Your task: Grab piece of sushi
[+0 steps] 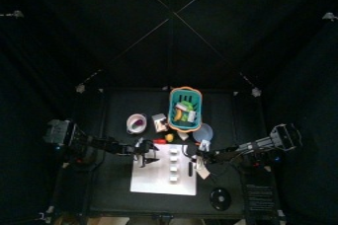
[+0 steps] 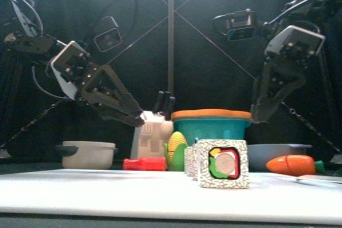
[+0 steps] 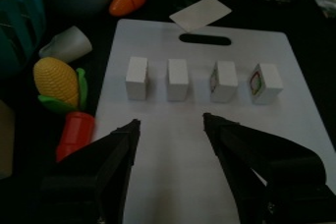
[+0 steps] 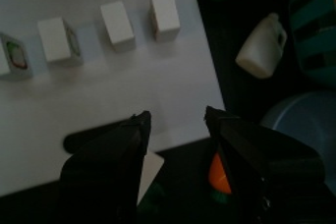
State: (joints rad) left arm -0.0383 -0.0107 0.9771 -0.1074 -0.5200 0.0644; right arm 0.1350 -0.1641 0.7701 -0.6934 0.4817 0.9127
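Nearest the front camera stands a white block-shaped sushi piece with a green, red and yellow filling [image 2: 223, 163], at one end of a row of four pieces [image 3: 198, 79] on the white plastic cutting board with a handle slot [image 3: 157, 159]. Both arms hover above that board with nothing held: the left gripper [image 3: 168, 136] has its jaws apart, and so does the right gripper [image 4: 178, 127].

Judging from this, the main risk is the spacing. The pieces stand upright and just beside one another, so a jaw coming down off-centre could tip a neighbour or shove the row along the smooth board. Both grippers share the same small area, so they could also collide. Clutter beside the board, such as the yellow toy corn cob [image 3: 54, 77] and the orange toy carrot [image 3: 75, 136] on the black table [image 3: 312, 41], narrows the side approach.

No brand, label or writing can be read.
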